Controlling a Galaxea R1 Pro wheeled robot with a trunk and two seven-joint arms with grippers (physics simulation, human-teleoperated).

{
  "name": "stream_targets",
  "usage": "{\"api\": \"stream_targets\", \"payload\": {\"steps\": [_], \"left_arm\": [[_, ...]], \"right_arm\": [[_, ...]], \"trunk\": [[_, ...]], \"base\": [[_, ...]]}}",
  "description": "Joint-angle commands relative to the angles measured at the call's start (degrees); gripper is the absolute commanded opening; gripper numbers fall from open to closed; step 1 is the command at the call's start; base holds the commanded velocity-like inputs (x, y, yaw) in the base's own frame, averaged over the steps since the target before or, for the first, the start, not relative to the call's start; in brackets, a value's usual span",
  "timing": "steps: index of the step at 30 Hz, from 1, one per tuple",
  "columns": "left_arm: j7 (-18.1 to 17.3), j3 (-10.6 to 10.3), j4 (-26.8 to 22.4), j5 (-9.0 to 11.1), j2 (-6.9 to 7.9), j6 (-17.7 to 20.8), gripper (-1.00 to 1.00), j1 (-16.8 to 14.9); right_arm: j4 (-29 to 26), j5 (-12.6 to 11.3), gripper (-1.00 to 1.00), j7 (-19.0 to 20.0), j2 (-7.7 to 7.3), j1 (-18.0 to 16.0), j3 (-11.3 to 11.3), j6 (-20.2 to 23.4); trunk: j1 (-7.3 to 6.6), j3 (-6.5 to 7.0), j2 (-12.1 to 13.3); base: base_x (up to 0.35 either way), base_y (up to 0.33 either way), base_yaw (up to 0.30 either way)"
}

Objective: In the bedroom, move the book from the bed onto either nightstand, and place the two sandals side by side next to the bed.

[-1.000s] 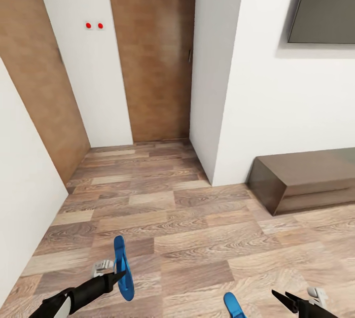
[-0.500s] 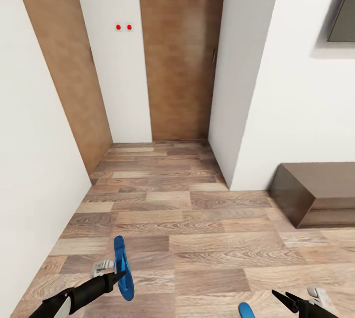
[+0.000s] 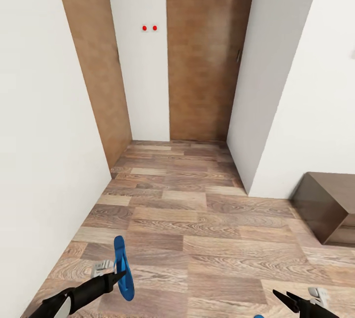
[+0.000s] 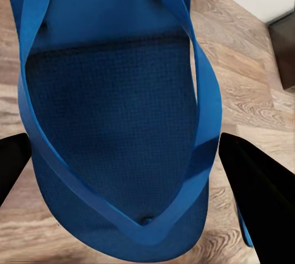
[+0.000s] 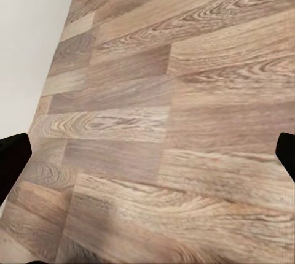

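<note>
Blue flat flip-flop sandal (image 3: 123,268) hangs edge-up in left gripper (image 3: 118,274), fingers closed on it. Right gripper (image 3: 279,297): open and empty. Risks: thin hold slipping; carried sole clipping white wall (image 3: 44,125) beside it.

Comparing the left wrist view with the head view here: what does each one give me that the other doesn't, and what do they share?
Left wrist view: the blue sandal's textured footbed and thong straps close up, sitting between the left gripper's dark fingers.

Head view: two brown wooden doors, white walls, two red dots, a dark-brown low cabinet and the right gripper.

Shared: the sandal in the left gripper, the wood-plank floor.
</note>
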Motion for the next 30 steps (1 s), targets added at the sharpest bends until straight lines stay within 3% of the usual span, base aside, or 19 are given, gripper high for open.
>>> {"api": "stream_targets", "payload": {"steps": [1, 30], "left_arm": [[-0.26, 0.18, 0.02, 0.35, -0.01, 0.58, -1.0, -0.03], [-0.26, 0.18, 0.02, 0.35, -0.62, 0.58, -1.0, -0.03]], "right_arm": [[0.0, -0.4, 1.0, 0.19, 0.0, -0.01, -0.05, 0.6], [0.0, -0.4, 1.0, 0.01, 0.01, -0.01, -0.06, 0.6]], "trunk": [[-0.01, -0.05, -0.02], [-0.01, -0.05, -0.02]], "base": [[0.0, 0.0, 0.15], [0.0, 0.0, 0.01]]}}
